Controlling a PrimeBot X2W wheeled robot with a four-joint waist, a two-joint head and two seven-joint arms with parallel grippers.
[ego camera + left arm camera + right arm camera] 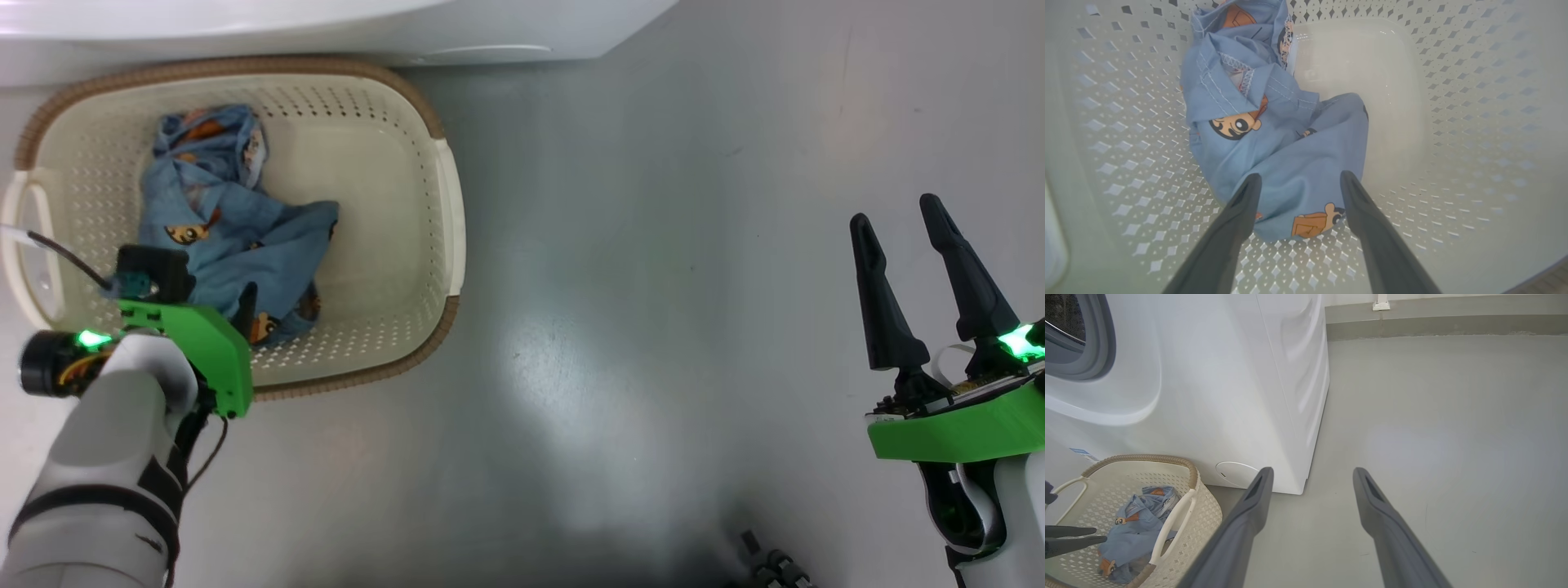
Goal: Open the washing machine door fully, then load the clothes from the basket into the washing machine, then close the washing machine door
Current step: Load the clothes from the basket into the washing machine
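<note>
The cream perforated basket stands on the floor against the white washing machine. Light-blue clothes with orange-brown cartoon figures lie crumpled in its left half. My left gripper is down inside the basket. It is open, its fingers straddling the near end of the clothes without closing on them. My right gripper hangs open over bare floor to the right, holding nothing. The machine's grey gasket and dark opening show in the right wrist view. The washing machine door is out of view.
Grey floor stretches from the basket to my right gripper. The machine's right corner and a round white service flap sit just beyond the basket. A wall skirting runs along the back.
</note>
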